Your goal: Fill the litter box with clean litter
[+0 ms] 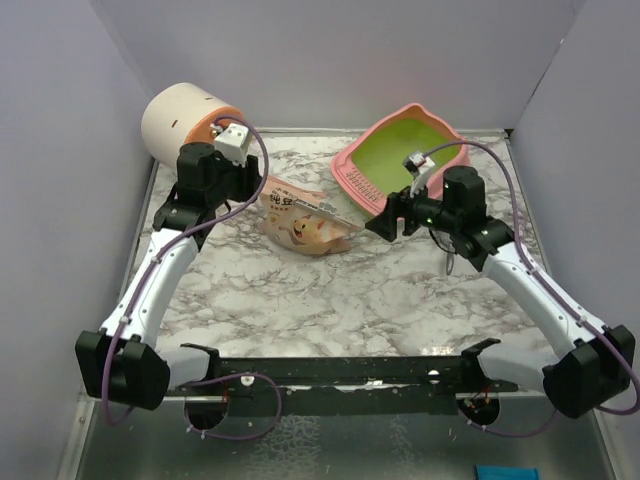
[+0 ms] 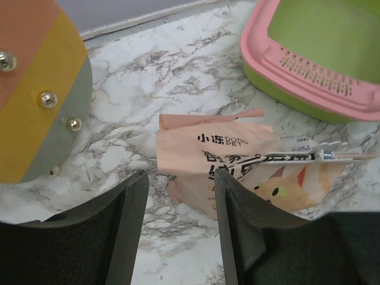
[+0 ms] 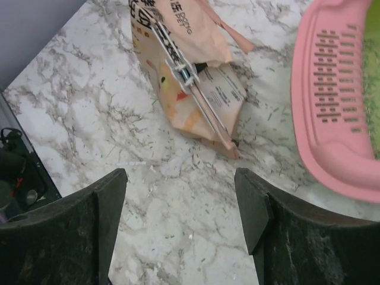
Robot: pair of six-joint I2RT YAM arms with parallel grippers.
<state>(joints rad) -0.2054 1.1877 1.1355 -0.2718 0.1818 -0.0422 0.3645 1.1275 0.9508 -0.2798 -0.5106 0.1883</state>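
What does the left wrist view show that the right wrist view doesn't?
Only the left wrist view shows the cylinder, its orange, yellow and grey end at the left of the picture. Only the right wrist view shows dark hardware with cables past the table's edge. Both show the peach bag lying on the marble table, the clip along the bag, and the litter box with its pink slotted rim.

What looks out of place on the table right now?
No loose litter lies scattered on the table between the bag and the litter box, so nothing looks spilled outside the box. The bag lies flat and crumpled. The cylinder at the back left appears tipped on its side.
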